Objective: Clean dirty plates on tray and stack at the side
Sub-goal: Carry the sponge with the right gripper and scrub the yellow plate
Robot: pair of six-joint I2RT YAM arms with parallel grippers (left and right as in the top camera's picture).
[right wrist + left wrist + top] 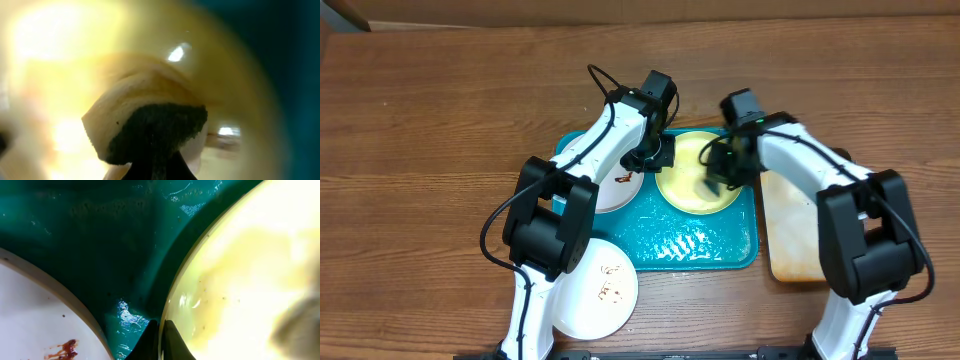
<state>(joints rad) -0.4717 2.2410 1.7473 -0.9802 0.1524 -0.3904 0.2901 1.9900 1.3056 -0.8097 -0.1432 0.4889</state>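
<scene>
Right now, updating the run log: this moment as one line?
left jaws: shut on yellow plate rim | right jaws: hold sponge on it

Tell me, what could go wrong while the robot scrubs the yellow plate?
1. The left end effector pinches only the rim of the yellow plate, so hard scrubbing might make it slip free.
2. The tray looks wet, so the plate could slide.
3. The sponge in the right end effector might splash dirty water onto the smeared white plate close by.
</scene>
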